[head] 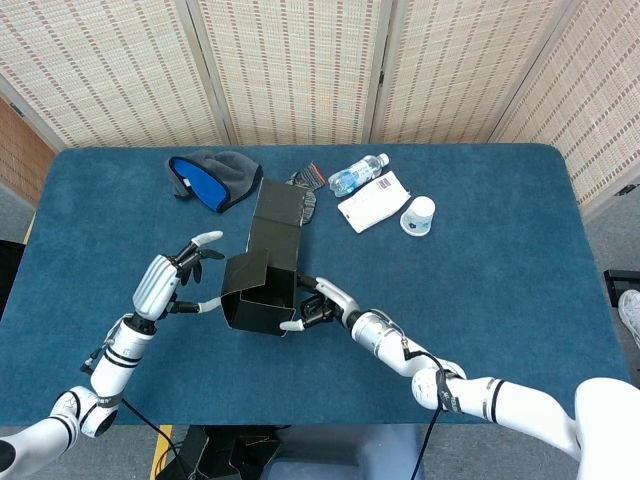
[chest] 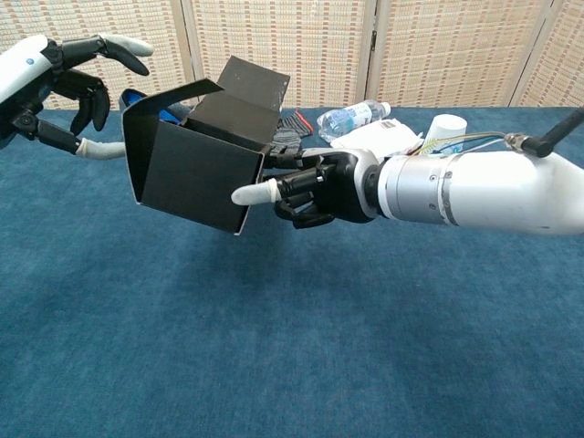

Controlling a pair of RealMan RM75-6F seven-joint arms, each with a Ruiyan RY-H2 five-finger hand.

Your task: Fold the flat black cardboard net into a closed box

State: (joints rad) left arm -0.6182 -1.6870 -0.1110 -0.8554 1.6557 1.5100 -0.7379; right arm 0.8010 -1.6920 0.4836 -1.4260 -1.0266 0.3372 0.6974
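Blue cloth-covered table (head: 500, 300) carries all items. Partly folded black cardboard box (head: 262, 292), open-topped, is raised off the table in the chest view, tilted, with one long panel running away from the fingers toward the far edge and a side flap folded in over its left wall. Right hand (chest: 315, 190) grips the box at its right near corner: one pale-tipped finger lies straight along the front wall, the other fingers (head: 312, 310) curled against the right side. Left hand (head: 168, 282) sits just left of the box, holding nothing; fingers (chest: 109, 44) spread wide and arched toward the flap, thumb reaching toward the left wall; contact there cannot be told. Beyond the left fingers, at the far left, lies a grey cloth hat with blue lining (head: 210, 176). Beyond the right fingers: white flat packet (head: 372, 201), clear plastic water bottle (head: 357, 174) just behind it, and white paper cup (head: 419, 214) to its right. A small dark striped item (head: 305, 178), too small to identify, lies at the far end of the box's long panel.
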